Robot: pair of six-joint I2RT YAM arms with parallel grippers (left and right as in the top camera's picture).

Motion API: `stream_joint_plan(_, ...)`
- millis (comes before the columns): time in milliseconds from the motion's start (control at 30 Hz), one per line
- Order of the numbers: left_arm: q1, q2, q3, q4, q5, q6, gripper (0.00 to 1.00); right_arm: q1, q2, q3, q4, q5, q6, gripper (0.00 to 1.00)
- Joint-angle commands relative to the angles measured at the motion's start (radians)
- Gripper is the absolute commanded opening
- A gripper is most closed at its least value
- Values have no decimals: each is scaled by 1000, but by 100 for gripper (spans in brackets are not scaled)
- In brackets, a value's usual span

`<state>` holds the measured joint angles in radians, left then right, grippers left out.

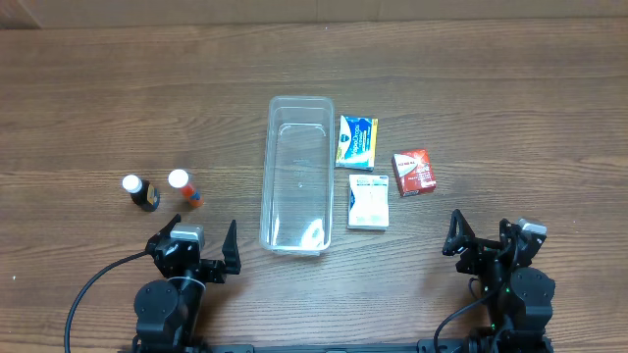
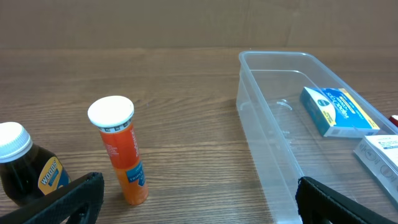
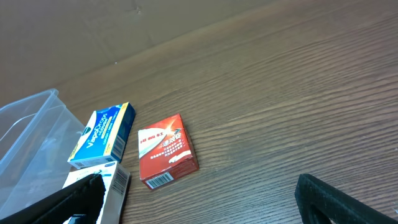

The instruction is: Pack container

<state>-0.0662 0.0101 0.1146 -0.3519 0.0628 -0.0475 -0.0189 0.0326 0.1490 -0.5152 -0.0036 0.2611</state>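
Nearest, at the near edge of the wooden table [image 1: 510,88]: left gripper [image 1: 203,233]. Hangs low over the wood, jaws spread wide, nothing between them. Faces the far side, with black fingertips [image 2: 74,199] at the bottom corners of its wrist view.

Same row, well off to the right: right gripper [image 1: 483,227]. Likewise gapes wide, grips nothing, sits apart from every box.

Just beyond the left gripper: orange tube [image 1: 183,188] with a white cap. Stands upright. Beside it on the left, near but apart: dark bottle [image 1: 140,191], white screw cap, yellow label. Also stands upright.

Middle of the table: the container [image 1: 294,167], clear plastic, long and narrow. Lies lengthwise, near end about level with the grippers' tips and closer to the left one, far end pointing away. Sits right of the tube, left of the boxes.

Along its right wall, toward the near end: white box [image 1: 368,201]. Lies flat, just beside the wall; touching or not, cannot tell.

Further out and to the right: red box [image 1: 414,173]. Lies flat, slightly skewed, a small gap from the white one.

Farthest: blue and white box [image 1: 357,141]. Lies flat just outside the container's right wall along its far half, directly beyond the white box. Shows through the clear wall in the left wrist view.
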Motion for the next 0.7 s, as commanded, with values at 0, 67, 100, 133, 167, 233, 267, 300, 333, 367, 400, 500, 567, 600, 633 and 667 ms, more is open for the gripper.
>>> stream_joint_plan(0, -6, -5, -9, 1, -14, 26, 100, -3, -11, -4, -18, -9, -6, 100)
stream_joint_plan(67, -6, -5, -9, 1, -14, 26, 100, -3, -11, -4, -18, -9, -6, 100)
stream_joint_plan(100, -6, -5, -9, 1, -14, 26, 100, -3, -11, -4, -18, -9, -6, 100)
stream_joint_plan(133, -6, -5, -9, 1, -14, 26, 100, -3, -11, -4, -18, -9, -6, 100)
stream_joint_plan(167, -6, -5, -9, 1, -14, 26, 100, -3, -11, -4, -18, -9, -6, 100)
stream_joint_plan(233, -6, -5, -9, 1, -14, 26, 100, -3, -11, -4, -18, -9, -6, 100)
stream_joint_plan(267, -6, -5, -9, 1, -14, 26, 100, -3, -11, -4, -18, -9, -6, 100)
stream_joint_plan(300, -6, -5, -9, 1, -14, 26, 100, -3, -11, -4, -18, -9, -6, 100)
stream_joint_plan(333, -6, -5, -9, 1, -14, 26, 100, -3, -11, -4, -18, -9, -6, 100)
stream_joint_plan(367, -6, -5, -9, 1, -14, 26, 100, -3, -11, -4, -18, -9, -6, 100)
stream_joint_plan(400, -6, -5, -9, 1, -14, 26, 100, -3, -11, -4, -18, -9, -6, 100)
stream_joint_plan(500, -6, -5, -9, 1, -14, 26, 100, -3, -11, -4, -18, -9, -6, 100)
stream_joint_plan(567, -6, -5, -9, 1, -14, 26, 100, -3, -11, -4, -14, -10, 2, 100)
stream_joint_plan(600, -6, -5, -9, 1, -14, 26, 100, -3, -11, -4, -14, -10, 2, 100)
stream_joint_plan(633, -6, -5, -9, 1, -14, 26, 100, -3, -11, -4, -14, -10, 1, 100)
stream_joint_plan(667, -6, -5, -9, 1, -14, 26, 100, -3, -11, -4, -13, -10, 1, 100)
